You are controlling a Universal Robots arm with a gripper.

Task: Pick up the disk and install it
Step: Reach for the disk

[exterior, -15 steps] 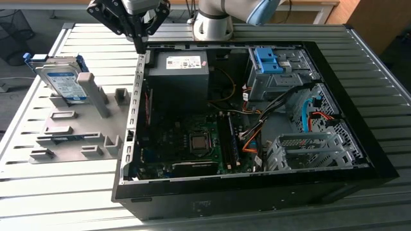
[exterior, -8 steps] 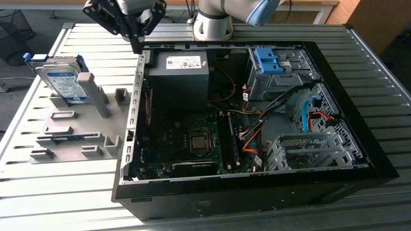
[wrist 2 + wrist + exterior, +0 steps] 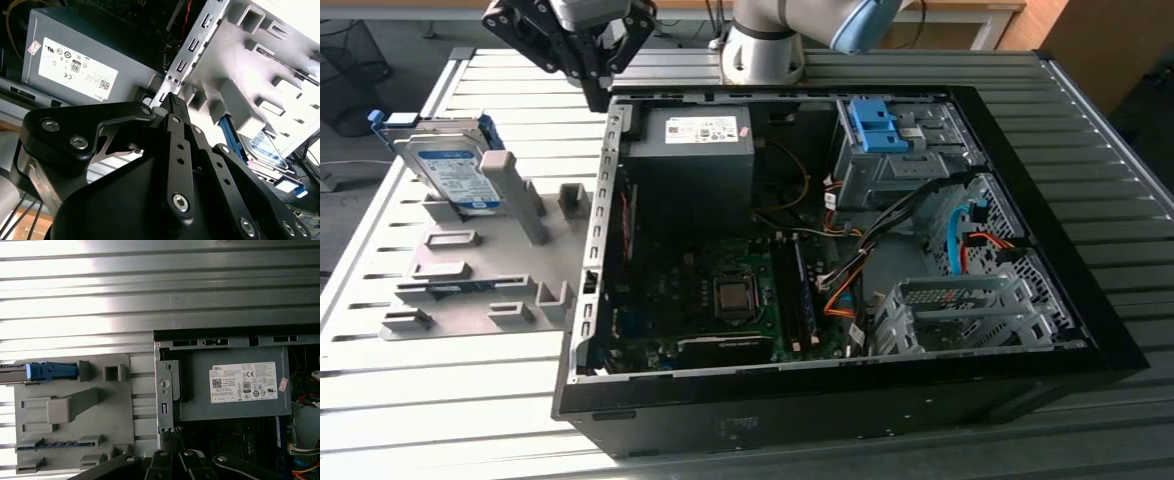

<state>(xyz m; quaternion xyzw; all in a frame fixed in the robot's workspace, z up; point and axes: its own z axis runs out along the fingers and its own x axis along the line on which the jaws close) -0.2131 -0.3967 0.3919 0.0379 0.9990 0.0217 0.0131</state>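
- One tool (image 3: 596,98) is seen, built of black jointed metal links; its two slim fingers are closed against each other and nothing is held between them.
- One disk (image 3: 447,170) is counted: a flat rectangular silver-grey drive with a white-and-blue label and blue plastic rails. It is stood on edge in a holder, well apart from the tool, on the side of the tool away from the computer case.
- One holder (image 3: 480,270) is laid on the tabletop: a grey moulded plastic plate with blocky posts and slots.
- One computer case (image 3: 1107,330), black and box-shaped, is laid open. Its rear corner is found directly beneath the tool.
- One power supply (image 3: 691,160), a dark box with a white sticker, is set inside the case, just below and beside the tool.
- One bare light-blue plastic bracket (image 3: 871,125) is seated in the drive cage, far across the case from the tool.
- One tabletop (image 3: 454,400) of ribbed, shiny metal slats is seen under everything.
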